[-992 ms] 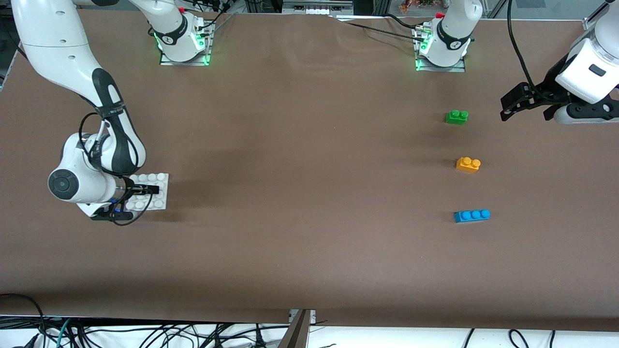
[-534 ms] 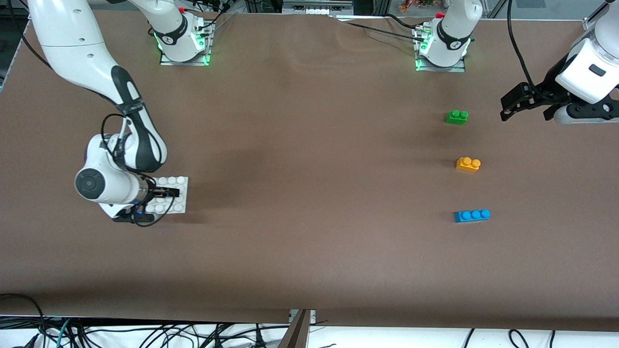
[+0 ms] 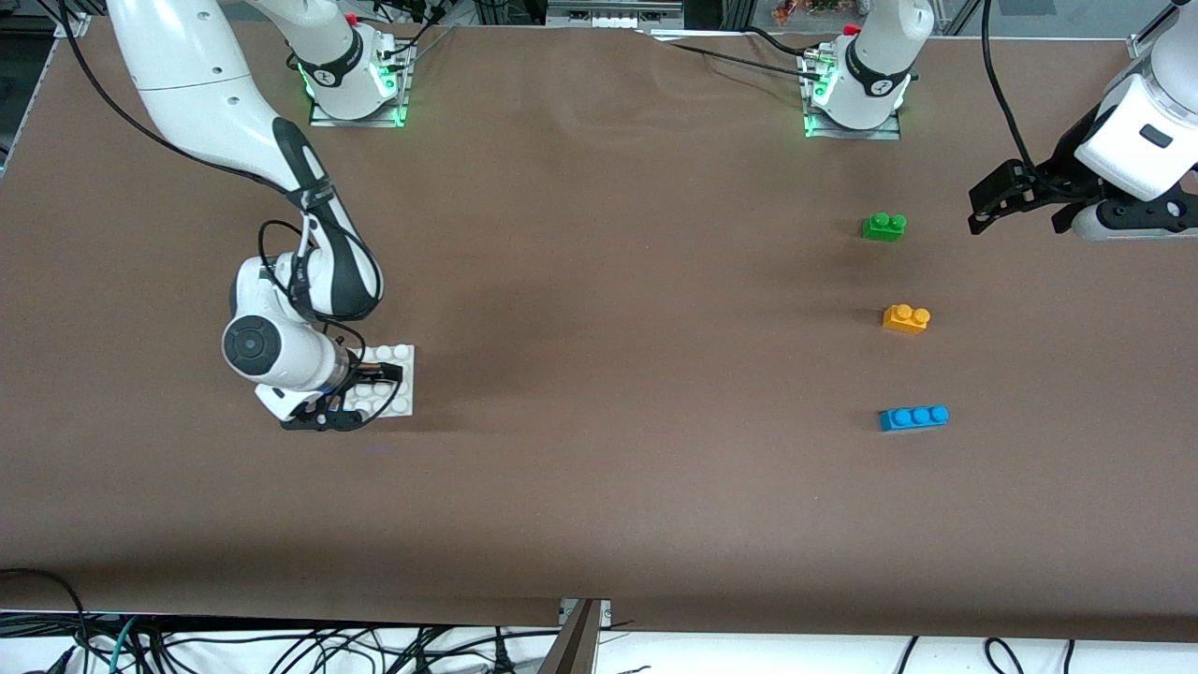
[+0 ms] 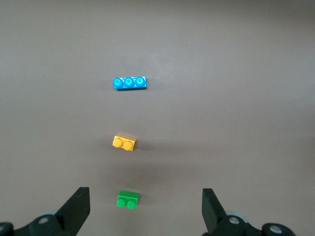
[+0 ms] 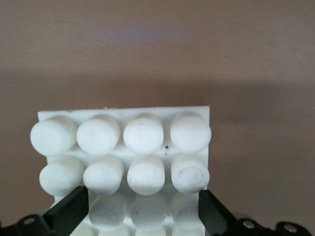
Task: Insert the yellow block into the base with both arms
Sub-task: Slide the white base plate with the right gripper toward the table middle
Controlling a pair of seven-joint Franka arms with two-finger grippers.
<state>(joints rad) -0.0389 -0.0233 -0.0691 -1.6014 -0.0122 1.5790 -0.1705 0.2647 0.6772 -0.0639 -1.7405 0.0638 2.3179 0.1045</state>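
Observation:
The yellow block (image 3: 906,319) stands on the brown table toward the left arm's end, between a green brick and a blue brick; it also shows in the left wrist view (image 4: 124,143). My right gripper (image 3: 360,395) is open, with the white studded base (image 3: 401,398) flat between its fingers, low over the table toward the right arm's end. In the right wrist view the base (image 5: 123,142) fills the space between the fingers of the right gripper (image 5: 142,211). My left gripper (image 3: 1018,223) is open and empty, up in the air by the table's end; it also shows in the left wrist view (image 4: 142,211).
The green two-stud brick (image 3: 883,227) lies farther from the front camera than the yellow block, and the blue three-stud brick (image 3: 913,417) lies nearer. Both also show in the left wrist view, green (image 4: 128,199) and blue (image 4: 130,83). The arm bases stand along the table's back edge.
My right gripper has moved the base toward the middle of the table and a little nearer to the front camera. The left arm and the three bricks have not moved.

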